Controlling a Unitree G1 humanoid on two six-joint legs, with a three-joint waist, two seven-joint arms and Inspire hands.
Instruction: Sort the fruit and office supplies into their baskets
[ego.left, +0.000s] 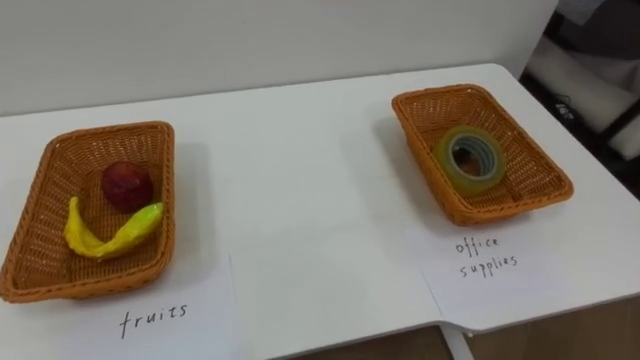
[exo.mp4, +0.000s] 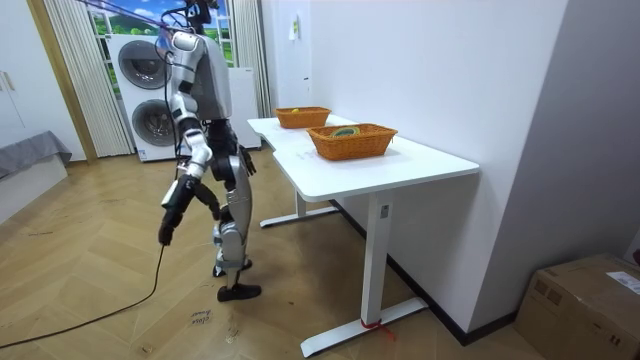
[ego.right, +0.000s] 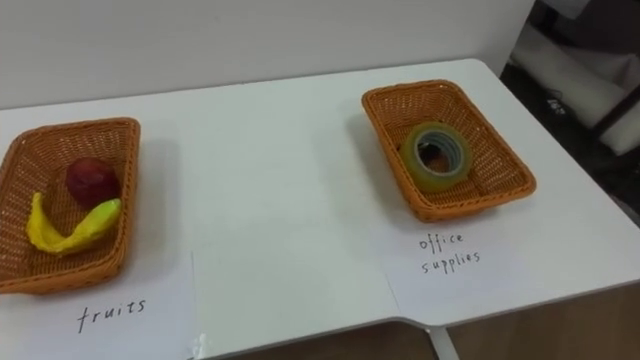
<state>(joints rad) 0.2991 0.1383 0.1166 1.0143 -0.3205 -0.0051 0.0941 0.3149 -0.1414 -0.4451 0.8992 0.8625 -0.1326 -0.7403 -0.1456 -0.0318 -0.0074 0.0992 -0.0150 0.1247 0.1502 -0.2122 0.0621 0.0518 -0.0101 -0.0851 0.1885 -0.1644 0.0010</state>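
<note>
- White tabletop (ego.left: 300, 170) seen from the head cam, w/ two orange wicker baskets on it, well apart, one left and one right.
- Left basket (ego.left: 110, 131): a dark red round fruit (ego.left: 127, 185) sits toward the far end. Just near of it is one curved yellow banana that touches the red fruit, or almost.
- Right basket (ego.left: 440, 95): a roll of clear-ish tape (ego.left: 445, 165) lies flat in the middle w/ the hole facing up.
- So the fruit is in the left basket and the office stuff is in the right one.
- Each basket has a white paper sheet at its near side w/ handwriting on it: one by the left basket (ego.left: 170, 315), one by the right basket (ego.left: 490, 280).
- Room view: the robot stands on the wood floor a step back from the table's long side, on the room view's left of it, facing the baskets.
- Its right hand (exo.mp4: 167, 230) hangs low by the knee, away from the tabletop. It's small and dark in that shot, but the fingers are released.
- Bg: stacked washing machines (exo.mp4: 143, 95) behind the robot, and a cardboard box (exo.mp4: 585, 300) on the floor at the room view's far right.
</note>
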